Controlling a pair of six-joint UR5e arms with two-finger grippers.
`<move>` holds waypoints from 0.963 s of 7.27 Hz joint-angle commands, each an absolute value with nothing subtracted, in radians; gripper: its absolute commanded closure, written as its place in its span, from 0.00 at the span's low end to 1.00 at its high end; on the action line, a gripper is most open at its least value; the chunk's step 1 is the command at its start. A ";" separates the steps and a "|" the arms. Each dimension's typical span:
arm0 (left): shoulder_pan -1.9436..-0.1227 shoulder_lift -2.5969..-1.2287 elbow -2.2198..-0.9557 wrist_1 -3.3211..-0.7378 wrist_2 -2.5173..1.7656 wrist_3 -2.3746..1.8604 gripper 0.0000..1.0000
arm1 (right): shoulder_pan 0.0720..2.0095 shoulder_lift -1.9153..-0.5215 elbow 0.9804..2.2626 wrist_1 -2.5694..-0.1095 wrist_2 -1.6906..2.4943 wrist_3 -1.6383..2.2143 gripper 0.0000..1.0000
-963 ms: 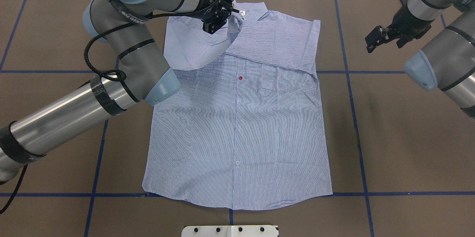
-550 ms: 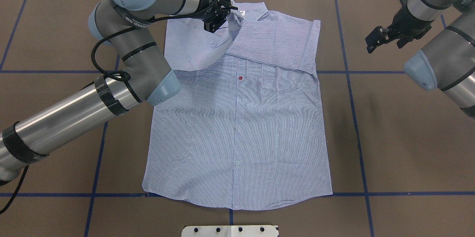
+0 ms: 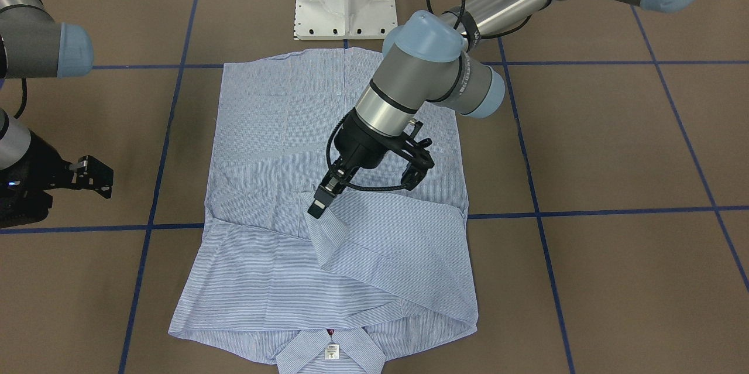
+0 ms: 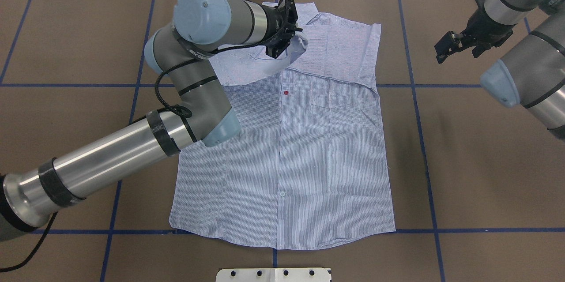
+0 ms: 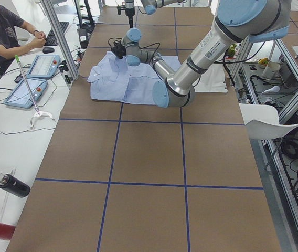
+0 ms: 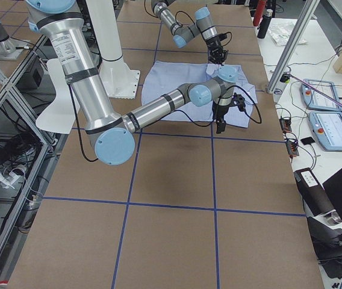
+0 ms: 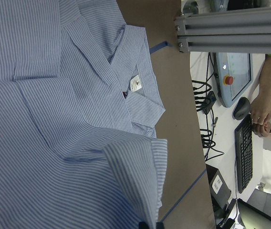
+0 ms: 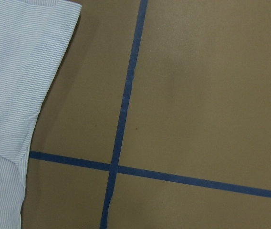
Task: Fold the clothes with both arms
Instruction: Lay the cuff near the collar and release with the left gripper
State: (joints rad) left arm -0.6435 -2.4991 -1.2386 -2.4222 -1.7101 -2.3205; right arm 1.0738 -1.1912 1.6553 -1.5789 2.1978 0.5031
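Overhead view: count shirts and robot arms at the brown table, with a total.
Light blue-and-white striped button-up shirt: 1
Silver-grey robot arms with light blue joint caps: 2, left arm and right arm
Total: 3

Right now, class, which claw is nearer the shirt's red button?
Left. The left claw holds a sleeve over the shirt, just collarward of the red button. The right claw hangs well off the shirt's right side.

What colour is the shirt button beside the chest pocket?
Dark red; the button shows best in the overhead exterior view.
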 commanded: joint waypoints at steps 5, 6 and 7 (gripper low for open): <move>-0.486 -2.514 -1.212 -2.405 -1.442 -1.609 1.00 | 1.074 -1.213 1.654 -1.578 2.194 0.503 0.00; -0.467 -2.535 -1.204 -2.410 -1.398 -1.535 1.00 | 1.074 -1.213 1.643 -1.578 2.194 0.505 0.00; -0.453 -2.561 -1.171 -2.411 -1.379 -1.528 1.00 | 1.074 -1.212 1.635 -1.577 2.194 0.505 0.00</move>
State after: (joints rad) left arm -0.4714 -2.5335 -1.1993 -2.4087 -1.4141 -1.5752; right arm 1.0738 -1.2116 1.6445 -1.5781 2.1935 0.5042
